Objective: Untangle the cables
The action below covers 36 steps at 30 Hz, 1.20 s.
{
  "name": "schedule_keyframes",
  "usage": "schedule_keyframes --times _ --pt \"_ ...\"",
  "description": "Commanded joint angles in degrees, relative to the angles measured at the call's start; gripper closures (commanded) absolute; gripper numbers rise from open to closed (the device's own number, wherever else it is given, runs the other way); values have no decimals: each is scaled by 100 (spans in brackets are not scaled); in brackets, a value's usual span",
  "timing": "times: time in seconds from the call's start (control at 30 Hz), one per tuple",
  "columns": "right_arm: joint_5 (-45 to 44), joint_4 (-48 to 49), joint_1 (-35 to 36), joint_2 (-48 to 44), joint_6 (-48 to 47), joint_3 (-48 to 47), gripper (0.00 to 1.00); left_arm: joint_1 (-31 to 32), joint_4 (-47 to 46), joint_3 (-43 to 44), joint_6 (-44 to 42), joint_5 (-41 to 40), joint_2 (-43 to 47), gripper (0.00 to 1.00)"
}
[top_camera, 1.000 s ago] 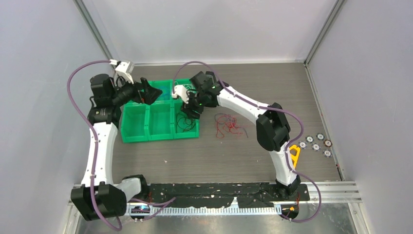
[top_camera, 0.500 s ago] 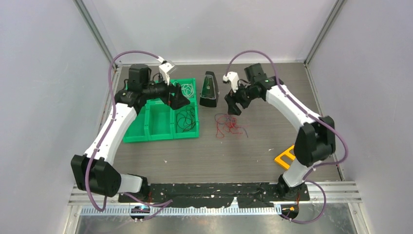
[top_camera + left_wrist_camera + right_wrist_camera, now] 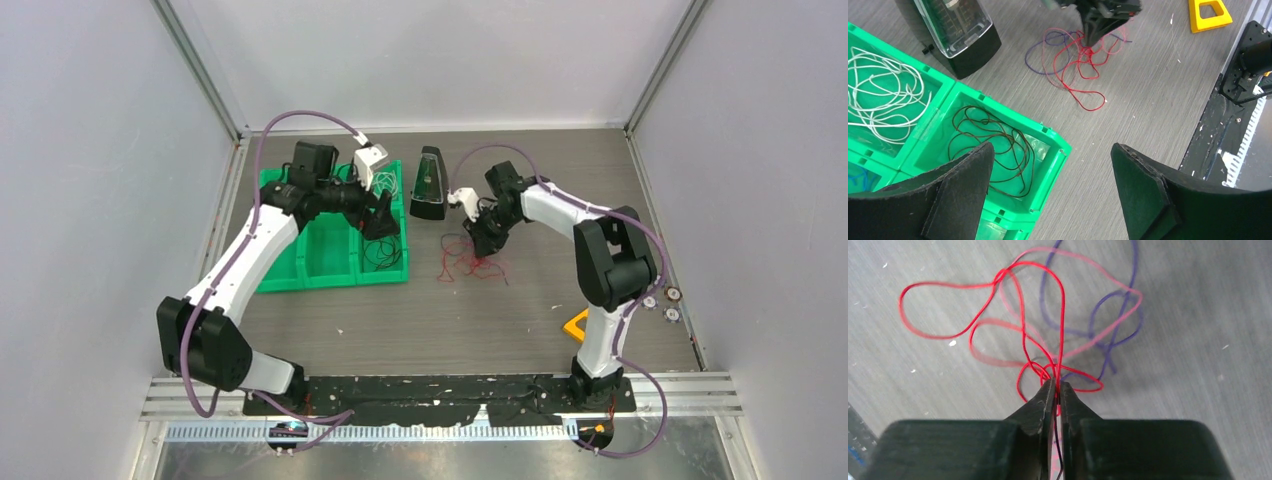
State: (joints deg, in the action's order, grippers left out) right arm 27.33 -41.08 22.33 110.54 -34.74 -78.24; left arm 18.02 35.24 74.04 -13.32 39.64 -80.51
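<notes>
Most of the view is the grey wood-grain table. On its far left sits a green bin, split into compartments. The left gripper hangs above the bin's near right corner, fingers spread wide with nothing between them. Just right of the bin a black wedge-shaped case with a clear front stands upright. Right of that case, the right gripper points down at the table, its jaws pinched together on a red cable. That wire belongs to the loose tangle of cables lying on the bare table beside the bin, where red loops cross a purple cable. Inside the bin, a white cable curls in one compartment. A dark cable coils in the next compartment, at the corner nearest the tangle. A yellow triangular piece lies well apart from the tangle, toward the table's near right.
</notes>
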Motion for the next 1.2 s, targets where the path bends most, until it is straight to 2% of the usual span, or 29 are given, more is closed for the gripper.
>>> schedule_keyframes --times 0.0,0.13,0.3,0.43,0.57,0.63,0.77,0.9,1.03,1.17 --pt "361 297 -24 -1239 -734 484 92 87 75 326 -138 193 -284 13" --pt "669 475 -21 -2522 -1333 987 95 309 152 610 -257 327 -595 18" --pt "849 300 66 -3453 -2274 1422 95 520 211 927 -652 376 -928 23" --pt "986 51 127 -4086 -2797 1618 95 738 523 1277 -1094 274 -1286 34" --pt "1187 -480 151 -4697 -3425 1760 95 864 490 1379 -992 299 -1559 44" --pt "1079 -658 194 -5064 -3800 2049 95 1021 434 1351 -1014 218 -1670 48" --pt "490 -1029 215 -5133 -4281 2806 95 1531 448 1520 -1077 -283 -2052 49" --pt "114 -1040 177 -5349 -4341 3276 95 2067 444 1947 -920 -896 -2642 45" --pt "-80 -1090 -5 -5675 -4255 3537 95 2495 324 2545 -435 -1538 -3313 30" --pt "-132 -1213 -255 -5869 -4208 3698 95 2738 118 3001 270 -1756 -3919 16"
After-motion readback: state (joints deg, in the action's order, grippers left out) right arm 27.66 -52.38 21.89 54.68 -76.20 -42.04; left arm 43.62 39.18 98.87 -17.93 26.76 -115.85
